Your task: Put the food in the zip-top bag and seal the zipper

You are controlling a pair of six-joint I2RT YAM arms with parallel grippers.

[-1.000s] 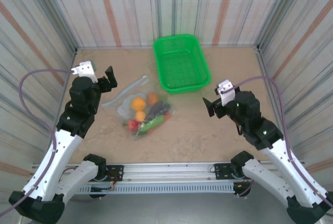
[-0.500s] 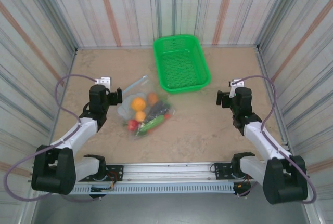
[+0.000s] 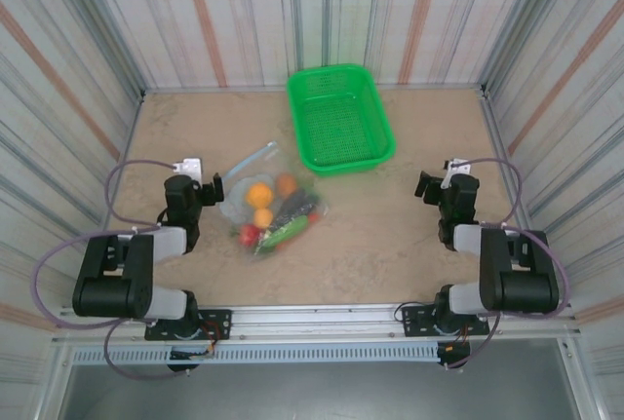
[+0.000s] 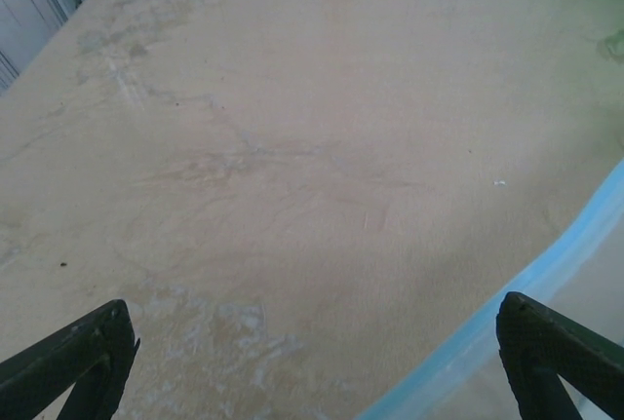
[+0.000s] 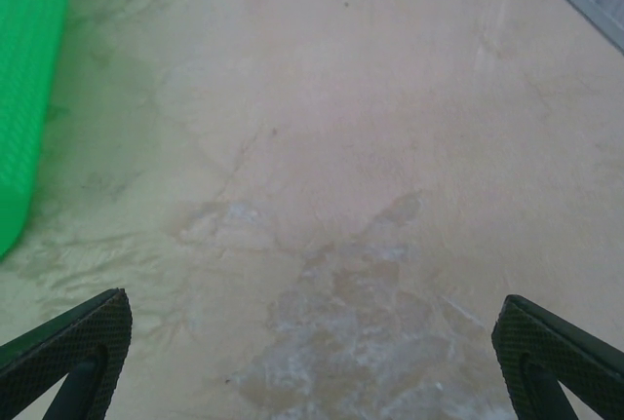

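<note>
While both arms sat folded low at the near edge, I saw the left gripper with jaws spread wide and nothing between them, just beside the zip-top bag, which lay to its right at mid-table. The food looked to be inside the bag: orange fruit, strawberry, cucumber. The zipper ran diagonally along the bag's far-left edge, nearest the left arm; in the left wrist view it passed close by the right finger. Sealed or not, I couldn't tell. The right gripper, also wide and empty, sat well apart across bare table. The green mesh basket stood beyond the bag, not in the way.
</note>
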